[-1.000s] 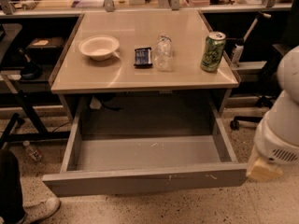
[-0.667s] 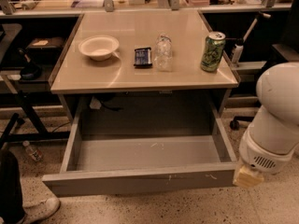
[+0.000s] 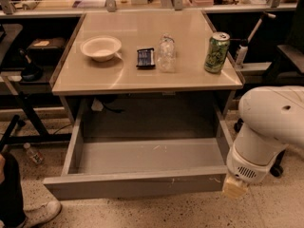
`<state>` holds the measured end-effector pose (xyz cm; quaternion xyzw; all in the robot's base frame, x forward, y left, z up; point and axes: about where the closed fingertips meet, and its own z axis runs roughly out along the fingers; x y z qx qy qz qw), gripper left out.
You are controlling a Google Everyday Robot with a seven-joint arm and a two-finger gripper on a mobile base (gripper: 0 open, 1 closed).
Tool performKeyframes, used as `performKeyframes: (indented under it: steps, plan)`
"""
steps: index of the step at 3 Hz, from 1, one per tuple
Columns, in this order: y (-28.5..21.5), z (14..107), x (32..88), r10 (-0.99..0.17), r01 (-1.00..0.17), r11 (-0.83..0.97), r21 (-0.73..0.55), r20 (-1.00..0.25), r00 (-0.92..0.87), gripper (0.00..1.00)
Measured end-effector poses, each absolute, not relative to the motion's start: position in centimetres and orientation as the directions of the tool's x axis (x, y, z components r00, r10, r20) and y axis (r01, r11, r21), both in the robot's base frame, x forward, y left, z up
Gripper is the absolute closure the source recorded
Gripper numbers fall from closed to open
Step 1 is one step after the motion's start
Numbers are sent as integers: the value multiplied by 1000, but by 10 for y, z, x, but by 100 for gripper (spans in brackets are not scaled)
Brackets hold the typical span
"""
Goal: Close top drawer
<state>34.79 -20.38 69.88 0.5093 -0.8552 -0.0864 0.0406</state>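
The top drawer [image 3: 133, 186] is a wide grey metal drawer pulled far out from under the table, and its inside is bare. Its flat front faces me, with small white scuffs right of centre. My gripper [image 3: 234, 189] is the tan tip at the end of the white arm [image 3: 270, 122]. It sits at the right end of the drawer front, right by the front right corner. I cannot tell whether it touches the drawer.
On the table top [image 3: 142, 82] stand a white bowl [image 3: 100, 47], a dark packet [image 3: 146, 57], a clear plastic bottle [image 3: 166, 53] and a green can [image 3: 216, 52]. A person's shoe [image 3: 40, 215] is at lower left, and a small bottle [image 3: 33, 153] lies on the floor.
My arm has swung left and down, bringing the gripper from beside the drawer's right side to its front right corner. The drawer has not visibly moved.
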Motion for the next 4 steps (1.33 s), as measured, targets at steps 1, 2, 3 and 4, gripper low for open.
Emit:
performKeyframes:
  steps: [1, 2, 3, 4]
  plan:
    - [-199, 684, 353, -874, -860, 470, 200, -26, -485, 100]
    - [-193, 679, 364, -875, -863, 465, 196, -44, -482, 100]
    - [-186, 673, 372, -874, -865, 461, 198, -67, -481, 100]
    - [-179, 670, 381, -875, -870, 451, 198, -95, -475, 100]
